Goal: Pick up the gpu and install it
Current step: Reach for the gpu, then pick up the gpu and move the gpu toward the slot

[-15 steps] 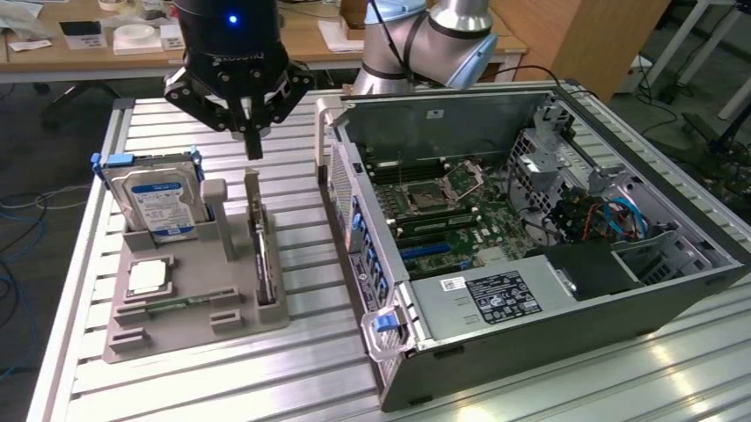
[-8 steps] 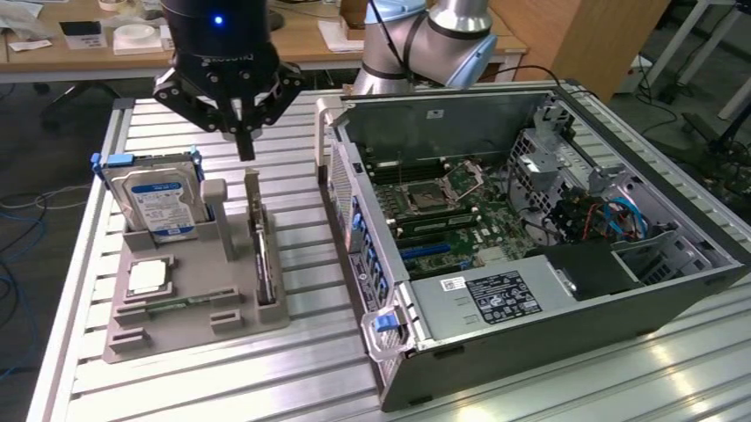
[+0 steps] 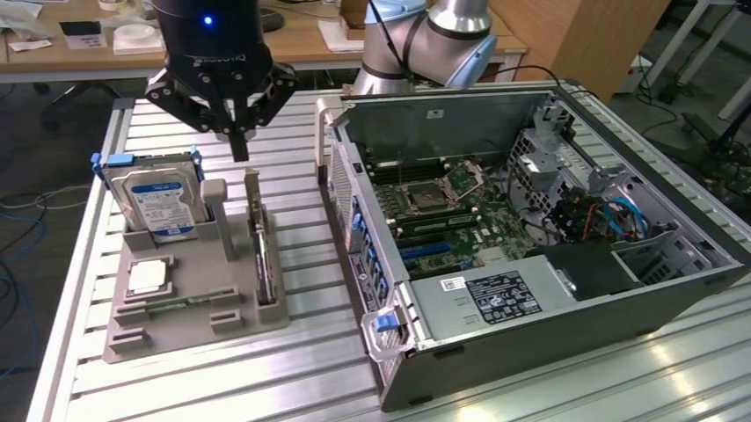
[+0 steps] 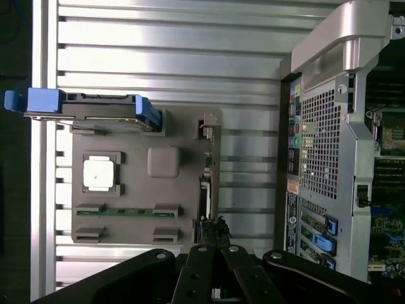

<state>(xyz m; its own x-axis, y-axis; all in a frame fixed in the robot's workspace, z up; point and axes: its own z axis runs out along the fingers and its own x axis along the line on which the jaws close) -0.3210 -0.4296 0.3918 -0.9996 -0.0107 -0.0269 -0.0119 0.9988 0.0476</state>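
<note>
Claw: clenched, fingertips pressed together, nothing between them. In the exterior view it hangs point-down over the far end of the grey holder.

Gpu: not picked up. We see it standing on its long edge in the holder's slot, on the side nearest the computer case. The silvery bracket end points toward the claw. The claw tips sit just above that end; we cannot tell whether they touch it. In the wrist view the tips overlap the end of the card.

Other parts in the holder:
- hard drive with blue label and blue frame, upright at the far end, toward the exterior view's left of the gpu;
- processor chip lying flat in its pocket;
- green memory stick standing on its long edge near the holder's front edge.

The case lies open on the slatted metal desk, just beside the holder toward the exterior view's right. The motherboard is exposed, with the labelled power supply at the near end. The arm rises behind the case.
</note>
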